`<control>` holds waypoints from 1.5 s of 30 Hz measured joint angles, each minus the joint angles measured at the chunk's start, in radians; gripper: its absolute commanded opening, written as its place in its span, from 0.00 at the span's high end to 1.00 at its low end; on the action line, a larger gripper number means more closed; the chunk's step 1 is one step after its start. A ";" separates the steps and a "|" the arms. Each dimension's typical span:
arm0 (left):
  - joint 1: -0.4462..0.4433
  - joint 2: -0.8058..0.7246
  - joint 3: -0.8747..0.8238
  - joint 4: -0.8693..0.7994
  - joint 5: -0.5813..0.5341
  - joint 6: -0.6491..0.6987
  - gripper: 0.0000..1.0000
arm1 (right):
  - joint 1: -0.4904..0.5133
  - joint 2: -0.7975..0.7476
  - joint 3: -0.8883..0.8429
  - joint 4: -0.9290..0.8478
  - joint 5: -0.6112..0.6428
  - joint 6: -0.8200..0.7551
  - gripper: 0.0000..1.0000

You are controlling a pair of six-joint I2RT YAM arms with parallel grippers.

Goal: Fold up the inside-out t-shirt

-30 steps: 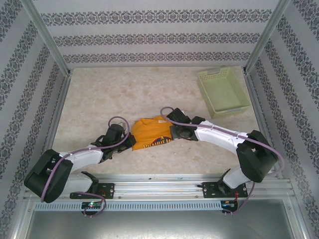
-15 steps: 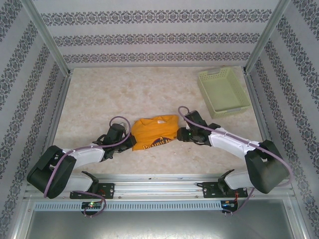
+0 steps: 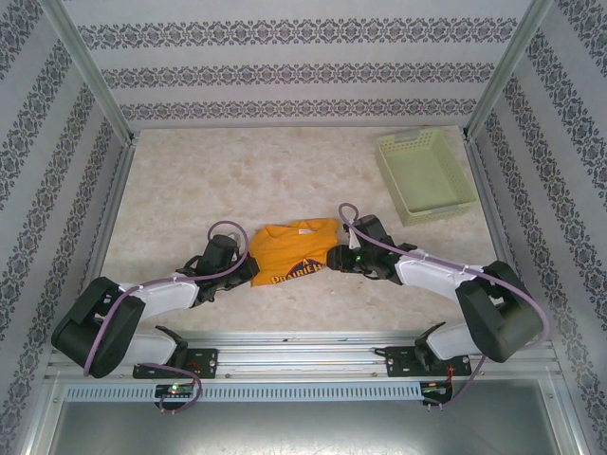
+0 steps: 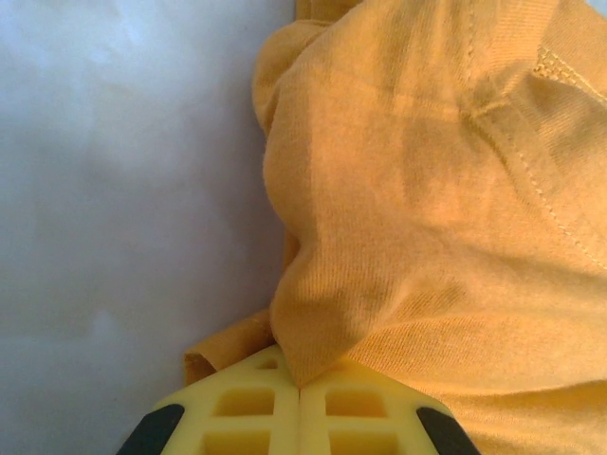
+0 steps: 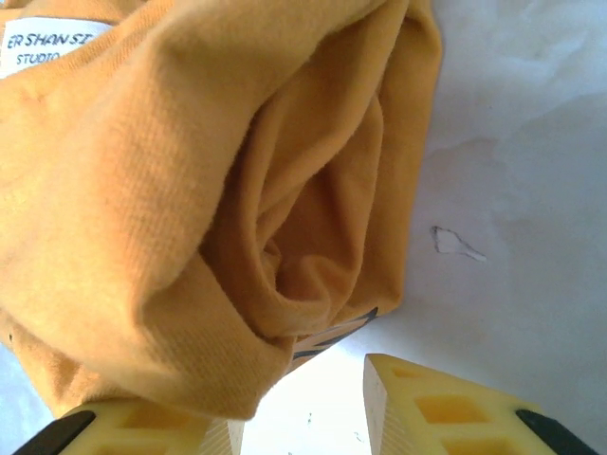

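Shirt (image 3: 289, 248) is bunched; right claw (image 5: 303, 403), part open, came back to its edge, probably to regrasp; left claw (image 4: 300, 384) pinches it.

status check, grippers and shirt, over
Left gripper shut on t-shirt edge. Right gripper open at its other side. Cloth bunched, print up. Green basket far right, not in the way.

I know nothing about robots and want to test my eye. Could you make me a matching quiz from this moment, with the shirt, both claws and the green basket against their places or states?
Things:
1. t-shirt
2. left claw
3. right claw
4. basket

Places or states:
A. open, at a fold of the cloth
B. pale green, far right
C. shut, pinching cloth
D. orange-yellow, bunched between the two arms

Pairs: 1-D, 2-C, 3-A, 4-B.
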 measured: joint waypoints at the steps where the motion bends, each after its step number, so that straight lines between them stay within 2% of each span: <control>1: 0.000 0.000 0.000 0.000 0.000 0.000 1.00 | 0.000 0.003 0.003 0.000 0.002 0.000 0.63; 3: 0.000 0.003 0.000 0.000 0.000 0.000 1.00 | 0.000 0.008 0.008 0.000 0.009 0.000 0.61; 6: 0.000 0.017 0.007 0.000 0.001 0.000 1.00 | 0.021 0.006 0.011 -0.014 0.051 0.007 0.50; 8: 0.000 0.023 0.013 -0.003 0.001 0.000 0.98 | 0.053 -0.014 0.014 -0.044 0.108 0.012 0.48; 10: 0.000 0.024 0.026 -0.025 0.000 0.004 0.87 | 0.085 -0.053 0.016 -0.087 0.163 0.018 0.46; 13: 0.000 0.008 0.062 -0.101 -0.006 0.026 0.73 | 0.132 -0.137 0.024 -0.161 0.264 0.028 0.36; 18: 0.000 -0.132 0.150 -0.298 -0.071 0.075 0.46 | 0.233 -0.271 0.069 -0.286 0.454 0.013 0.23; 20: 0.003 -0.201 0.189 -0.365 -0.110 0.096 0.38 | 0.267 -0.303 0.087 -0.316 0.499 0.005 0.20; 23: 0.016 -0.303 0.225 -0.451 -0.174 0.127 0.33 | 0.312 -0.303 0.111 -0.342 0.547 -0.005 0.17; 28: 0.026 -0.486 0.224 -0.564 -0.278 0.179 0.18 | 0.408 -0.194 0.171 -0.373 0.608 -0.008 0.12; 35: 0.027 -0.685 0.163 -0.611 -0.383 0.201 0.10 | 0.524 0.059 0.324 -0.384 0.643 0.000 0.07; 39: 0.033 -0.704 0.138 -0.632 -0.405 0.202 0.09 | 0.524 0.220 0.423 -0.411 0.659 0.039 0.07; 45: 0.033 -0.698 0.123 -0.637 -0.409 0.202 0.07 | 0.441 0.381 0.474 -0.436 0.642 0.079 0.06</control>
